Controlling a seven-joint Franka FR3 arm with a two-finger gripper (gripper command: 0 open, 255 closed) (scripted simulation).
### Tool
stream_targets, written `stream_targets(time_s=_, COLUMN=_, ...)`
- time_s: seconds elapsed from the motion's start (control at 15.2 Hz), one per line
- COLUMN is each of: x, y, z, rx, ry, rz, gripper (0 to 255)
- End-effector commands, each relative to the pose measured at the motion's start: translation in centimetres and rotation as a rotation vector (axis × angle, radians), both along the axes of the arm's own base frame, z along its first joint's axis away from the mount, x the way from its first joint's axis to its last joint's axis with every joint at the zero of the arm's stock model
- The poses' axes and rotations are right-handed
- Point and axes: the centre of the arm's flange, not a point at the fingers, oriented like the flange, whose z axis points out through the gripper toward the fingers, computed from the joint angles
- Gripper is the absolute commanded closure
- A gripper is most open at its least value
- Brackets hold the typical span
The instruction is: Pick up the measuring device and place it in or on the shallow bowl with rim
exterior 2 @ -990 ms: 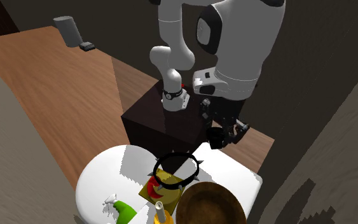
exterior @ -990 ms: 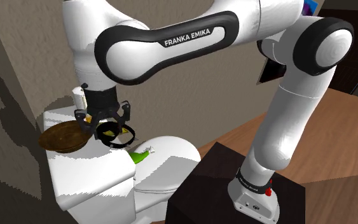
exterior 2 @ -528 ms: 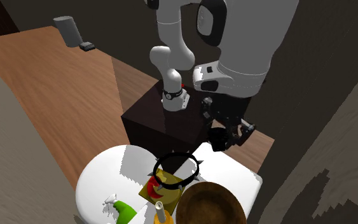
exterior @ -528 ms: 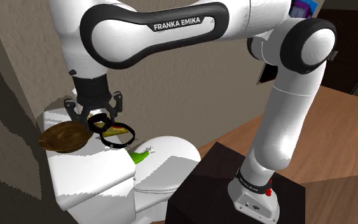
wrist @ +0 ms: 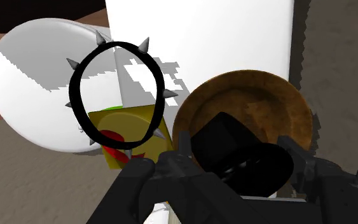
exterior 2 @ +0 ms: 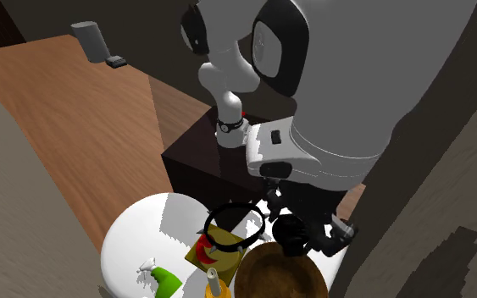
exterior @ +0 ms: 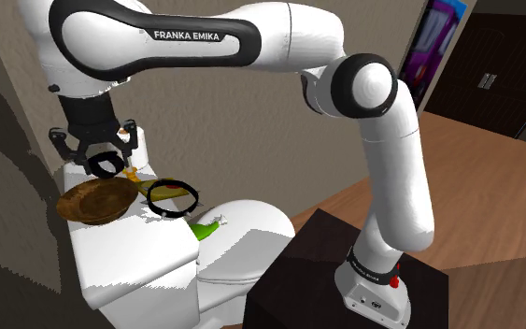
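My gripper (exterior: 102,157) is shut on a black, blocky measuring device (wrist: 225,137), which sits clasped between the two fingers (wrist: 171,167). It hangs just above a brown shallow bowl with a rim (exterior: 92,201) that rests on the white toilet tank's lid (exterior: 130,245). In the second exterior view the gripper (exterior 2: 302,233) and the device (exterior 2: 291,230) are over the bowl's (exterior 2: 279,275) edge nearest the stand. In the wrist view the bowl (wrist: 247,95) lies directly behind the device.
Beside the bowl lies a black spiked ring (exterior: 170,196), resting partly on a yellow box with a red mark (wrist: 123,130). A green bottle (exterior: 205,227) lies by the white toilet seat (exterior: 251,224). A wall stands close behind the tank. The dark stand (exterior: 363,271) is at the shoulder view's lower right.
The arm has swung towards the shoulder view's left, carrying the black device from above the spiked ring to above the brown bowl. The fingers have stayed shut on it.
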Motion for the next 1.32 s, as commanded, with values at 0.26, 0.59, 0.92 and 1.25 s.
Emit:
stream_targets(time_s=0.26, x=5.3, y=1.6, z=-0.9, rx=-0.002, ry=0.000, rz=-0.003, gripper=255)
stream_targets(time_s=0.59, x=5.3, y=1.6, z=-3.5, rx=-0.002, ry=0.000, rz=-0.003, gripper=255)
stream_targets(time_s=0.92, x=5.3, y=1.6, z=-6.2, rx=-0.002, ry=0.000, rz=-0.003, gripper=255)
stream_targets(time_s=1.25, x=5.3, y=1.6, z=-7.7, rx=-0.002, ry=0.000, rz=-0.003, gripper=255)
